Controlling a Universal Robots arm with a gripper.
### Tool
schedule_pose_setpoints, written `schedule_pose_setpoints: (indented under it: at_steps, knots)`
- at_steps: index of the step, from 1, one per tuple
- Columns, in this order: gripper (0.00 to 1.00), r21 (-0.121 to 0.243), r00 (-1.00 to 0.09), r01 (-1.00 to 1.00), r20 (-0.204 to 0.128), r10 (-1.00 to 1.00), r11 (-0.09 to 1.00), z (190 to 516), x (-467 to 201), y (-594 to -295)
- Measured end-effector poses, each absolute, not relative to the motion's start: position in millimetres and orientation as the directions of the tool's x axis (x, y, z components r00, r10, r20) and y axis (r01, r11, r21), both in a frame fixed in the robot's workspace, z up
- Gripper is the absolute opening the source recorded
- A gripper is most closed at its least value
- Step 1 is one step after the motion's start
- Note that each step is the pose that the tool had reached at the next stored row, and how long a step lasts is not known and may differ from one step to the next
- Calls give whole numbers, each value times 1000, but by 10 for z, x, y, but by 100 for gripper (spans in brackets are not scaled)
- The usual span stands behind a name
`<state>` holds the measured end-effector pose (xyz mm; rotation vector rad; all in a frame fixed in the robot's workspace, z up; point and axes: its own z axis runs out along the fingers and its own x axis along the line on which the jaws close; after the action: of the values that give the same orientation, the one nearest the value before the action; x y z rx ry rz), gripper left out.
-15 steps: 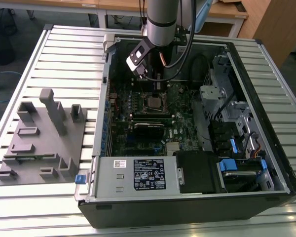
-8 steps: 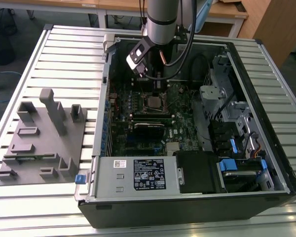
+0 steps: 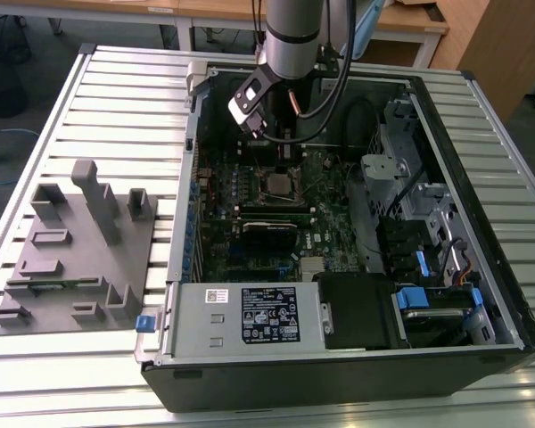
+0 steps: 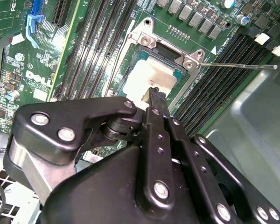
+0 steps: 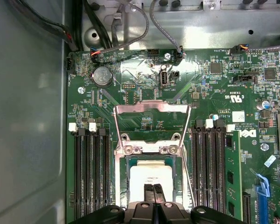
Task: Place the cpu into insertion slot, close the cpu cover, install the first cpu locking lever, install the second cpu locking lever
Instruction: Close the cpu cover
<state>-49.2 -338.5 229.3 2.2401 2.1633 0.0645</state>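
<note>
Black pinched claw (image 5: 154,187) over cpu (image 5: 141,179)

The arm (image 3: 292,27) is a smooth silver-grey cylinder ringed by a dark band. Black cables (image 3: 339,76) loop down beside it toward the gripper (image 4: 154,95). Just above the gripper sits a black box (image 3: 248,100) with a pale edge. The gripper is matte black, with flat, rounded linkage bars joined by silver screws (image 4: 161,189) on a grey metal body (image 4: 23,161). Its two slim fingers (image 5: 149,193) taper to narrow tips.

1 cpu (image 5: 151,171), 1 cpu cover (image 5: 151,108)
</note>
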Motion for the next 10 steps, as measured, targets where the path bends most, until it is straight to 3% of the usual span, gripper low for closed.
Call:
schedule_pose_setpoints:
  at_steps: [10]
  knots:
    - [10,48,35,998,11,999,-35,2297,-492,-3385]
